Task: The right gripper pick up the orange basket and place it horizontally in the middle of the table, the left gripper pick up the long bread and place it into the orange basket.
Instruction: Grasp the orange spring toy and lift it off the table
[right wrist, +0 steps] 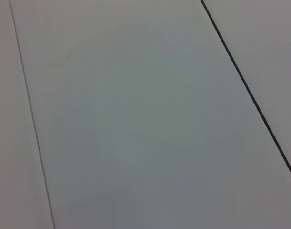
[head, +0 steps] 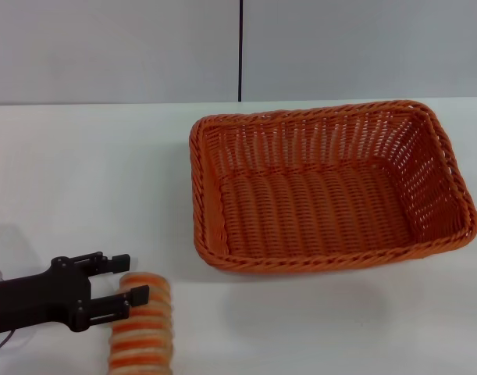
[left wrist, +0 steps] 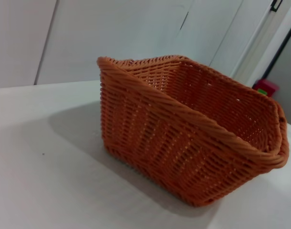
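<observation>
Head view, left to right. The left hand (head: 127, 277), on a black arm entering from the left edge, lies low over the near left part of the white table (head: 82, 180); its two fingers are spread, pointing right, with the nearer finger (head: 121, 303) over the far end of the long bread (head: 143, 324), so contact cannot be judged. The long bread, banded orange and cream, lies on the table at the near edge, just beside that hand. The orange basket (head: 324, 211) stands upright and empty on the table, right of centre, its long side running left to right, well apart from the bread. The left wrist view shows the basket from one corner. The right hand appears in no view.
</observation>
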Controlling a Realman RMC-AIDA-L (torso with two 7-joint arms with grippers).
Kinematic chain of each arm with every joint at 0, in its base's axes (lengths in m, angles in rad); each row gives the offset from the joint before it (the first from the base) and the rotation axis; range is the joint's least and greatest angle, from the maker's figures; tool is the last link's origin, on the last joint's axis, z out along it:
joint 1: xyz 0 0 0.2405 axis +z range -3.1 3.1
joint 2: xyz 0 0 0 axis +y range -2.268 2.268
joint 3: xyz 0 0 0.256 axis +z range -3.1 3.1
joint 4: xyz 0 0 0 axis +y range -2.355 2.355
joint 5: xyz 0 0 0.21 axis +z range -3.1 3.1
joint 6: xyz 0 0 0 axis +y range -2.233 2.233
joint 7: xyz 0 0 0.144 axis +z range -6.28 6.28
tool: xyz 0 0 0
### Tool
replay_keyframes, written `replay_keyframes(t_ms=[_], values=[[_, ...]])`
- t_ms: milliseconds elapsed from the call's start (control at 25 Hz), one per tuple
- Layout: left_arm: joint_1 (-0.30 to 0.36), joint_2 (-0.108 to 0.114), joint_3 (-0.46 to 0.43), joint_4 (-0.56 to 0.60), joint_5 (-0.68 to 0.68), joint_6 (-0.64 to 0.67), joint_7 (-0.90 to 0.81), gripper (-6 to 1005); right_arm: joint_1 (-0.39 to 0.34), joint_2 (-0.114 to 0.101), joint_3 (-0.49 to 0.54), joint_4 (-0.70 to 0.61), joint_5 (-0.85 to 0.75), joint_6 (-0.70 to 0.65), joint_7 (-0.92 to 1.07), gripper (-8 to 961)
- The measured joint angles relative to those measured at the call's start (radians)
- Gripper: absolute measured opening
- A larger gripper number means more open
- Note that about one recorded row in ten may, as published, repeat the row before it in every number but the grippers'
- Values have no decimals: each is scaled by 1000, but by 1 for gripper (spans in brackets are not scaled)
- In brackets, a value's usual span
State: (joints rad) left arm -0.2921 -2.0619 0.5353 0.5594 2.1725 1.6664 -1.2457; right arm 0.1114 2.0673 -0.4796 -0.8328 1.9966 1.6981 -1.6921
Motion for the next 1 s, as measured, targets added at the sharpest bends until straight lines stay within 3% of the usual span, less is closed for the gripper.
replay_keyframes(t_ms=[1000], values=[[-8, 2, 29, -14, 52, -23, 6, 668, 5, 1, 7, 3, -12, 2, -2, 649]])
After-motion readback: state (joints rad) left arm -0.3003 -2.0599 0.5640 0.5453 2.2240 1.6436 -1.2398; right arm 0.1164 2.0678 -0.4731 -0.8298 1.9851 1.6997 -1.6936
